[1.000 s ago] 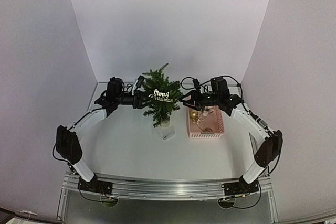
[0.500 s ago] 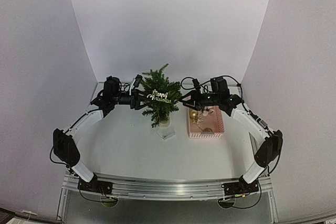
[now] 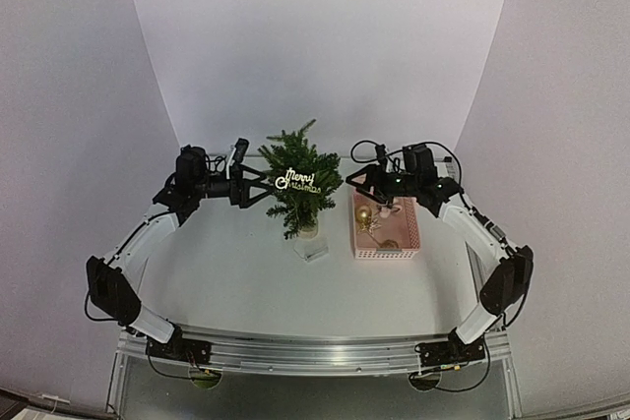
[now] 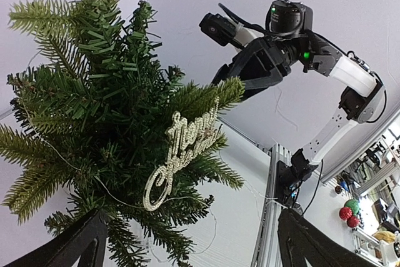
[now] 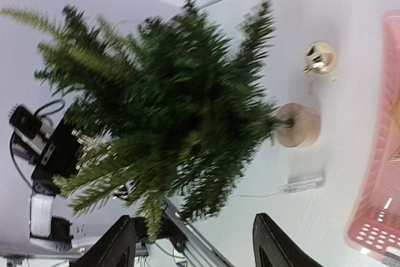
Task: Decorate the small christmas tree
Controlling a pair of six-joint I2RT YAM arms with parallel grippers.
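The small christmas tree (image 3: 298, 187) stands mid-table on a pale round base (image 5: 299, 125). A glittery "Merry Christmas" sign (image 3: 300, 182) hangs on its front branches, and the left wrist view shows the sign (image 4: 181, 154) resting free among the needles of the tree (image 4: 94, 110). My left gripper (image 3: 262, 187) is just left of the tree, open and holding nothing; its gripper (image 4: 194, 248) is wide apart in its own view. My right gripper (image 3: 350, 185) is just right of the tree, also open and empty, with the tree (image 5: 169, 104) ahead of that gripper (image 5: 197, 245).
A pink basket (image 3: 399, 241) with ornaments sits to the right of the tree. A gold bauble (image 5: 320, 57) lies by the basket's left rim (image 5: 381, 173). A small clear box (image 3: 315, 250) with a thin wire lies in front of the tree base.
My left gripper has opened wide and drawn back to the left, leaving the sign hanging on the tree. My right gripper has opened a little more and backed off to the right.
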